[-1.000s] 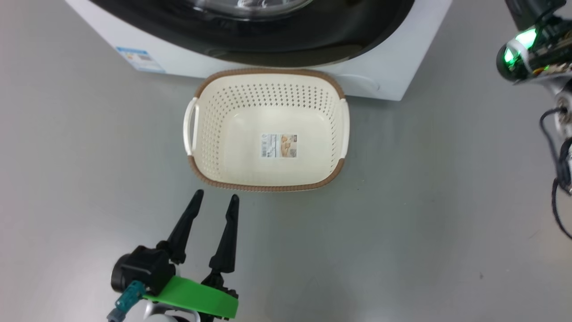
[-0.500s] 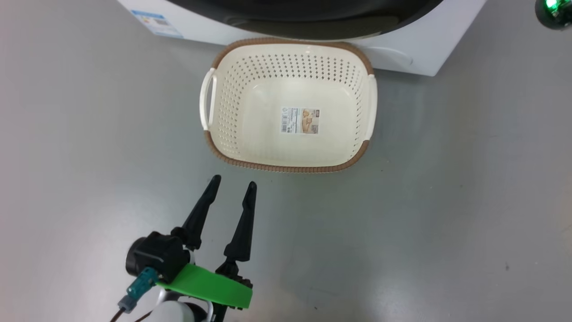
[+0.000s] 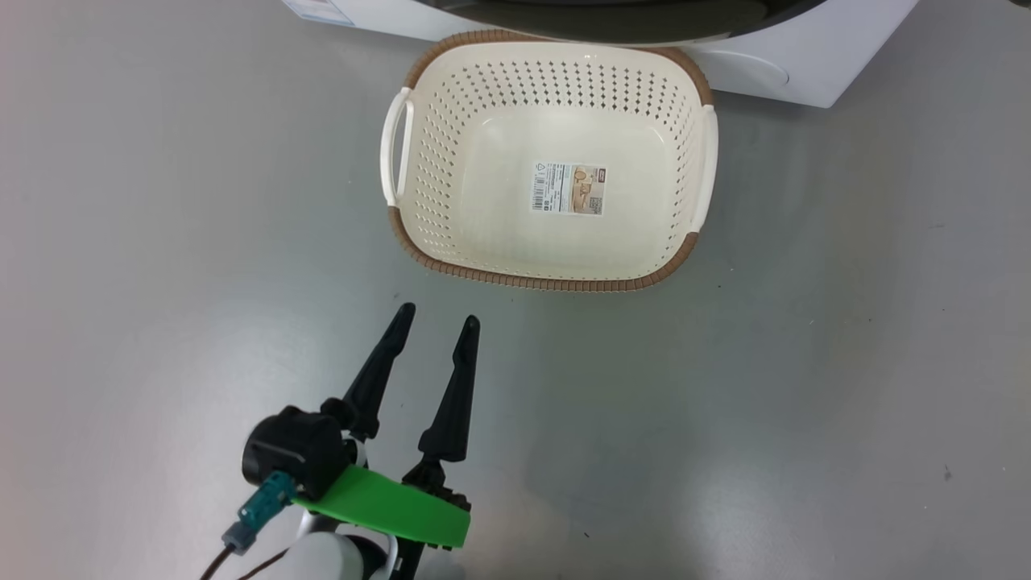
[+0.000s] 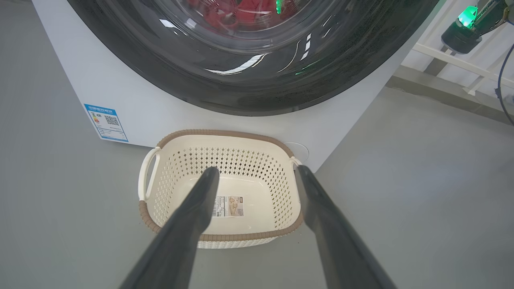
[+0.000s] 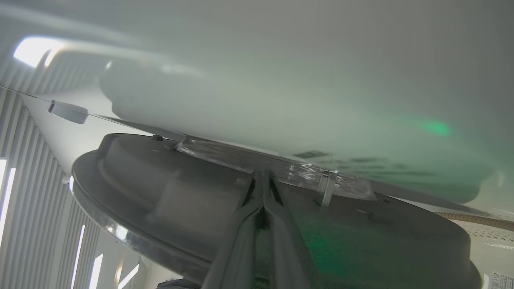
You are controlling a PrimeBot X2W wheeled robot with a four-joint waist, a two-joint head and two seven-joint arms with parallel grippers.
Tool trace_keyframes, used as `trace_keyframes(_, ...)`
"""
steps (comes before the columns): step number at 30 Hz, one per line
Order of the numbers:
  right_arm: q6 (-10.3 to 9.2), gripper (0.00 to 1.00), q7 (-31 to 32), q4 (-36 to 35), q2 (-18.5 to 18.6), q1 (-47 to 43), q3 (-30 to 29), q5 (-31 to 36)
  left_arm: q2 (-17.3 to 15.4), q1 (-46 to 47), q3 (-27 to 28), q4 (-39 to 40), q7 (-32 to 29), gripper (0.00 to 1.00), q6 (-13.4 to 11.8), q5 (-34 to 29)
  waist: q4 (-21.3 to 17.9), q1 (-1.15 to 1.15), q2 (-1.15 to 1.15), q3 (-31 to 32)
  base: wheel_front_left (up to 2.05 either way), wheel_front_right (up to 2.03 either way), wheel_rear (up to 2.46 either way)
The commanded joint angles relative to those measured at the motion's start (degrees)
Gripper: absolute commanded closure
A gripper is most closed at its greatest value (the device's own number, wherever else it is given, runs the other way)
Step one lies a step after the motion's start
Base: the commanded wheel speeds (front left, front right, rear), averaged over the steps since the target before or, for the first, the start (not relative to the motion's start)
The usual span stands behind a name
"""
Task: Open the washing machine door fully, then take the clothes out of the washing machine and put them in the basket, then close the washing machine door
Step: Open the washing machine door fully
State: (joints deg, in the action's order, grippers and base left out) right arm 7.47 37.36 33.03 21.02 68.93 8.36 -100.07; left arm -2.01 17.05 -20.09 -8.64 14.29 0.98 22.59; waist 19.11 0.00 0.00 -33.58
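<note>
The cream basket [image 3: 556, 278] with its brown rim stands on the floor against the white washing machine [image 3: 805, 56]; nothing lies in it. In the left wrist view the door [image 4: 249, 92] shows its glossy black rim, and the red clothes [image 4: 241, 12] sit behind its glass. My left gripper [image 3: 438, 316] hovers open just short of the basket [image 4: 221, 237], empty. My right gripper [image 5: 263, 178] is shut, its tips pressed at the seam between the dark door rim [image 5: 160, 192] and the white front panel.
Grey floor lies all around the basket. A blue label [image 4: 106, 122] sticks to the machine's lower left corner. My right arm's wrist with a green light [image 4: 461, 32] is up beside the door's right edge, before a white frame [image 4: 453, 66].
The head camera has tilted down, so the machine and the right wrist have slid out of the top of the picture. The left gripper stays open near the basket.
</note>
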Motion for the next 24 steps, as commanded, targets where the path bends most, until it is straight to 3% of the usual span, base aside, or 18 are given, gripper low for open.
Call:
trace_keyframes(1, 0.02, 1.00, 0.9, -1.4, -1.4, 0.7, 0.9, 0.7, -0.9, 0.6, 1.5, 1.4, 0.7, 0.00, -0.4, 0.4, 0.0, 0.00, 0.00, 0.1, 0.00, 0.00, 0.00)
trace_keyframes(24, 0.02, 1.00, 4.5, -6.1, -6.2, -9.2, 2.5, 3.4, -0.9, -0.9, 2.8, 0.2, 0.7, 0.00, 0.3, -1.1, -2.2, 0.00, 0.00, 7.0, 0.00, 0.00, 0.00)
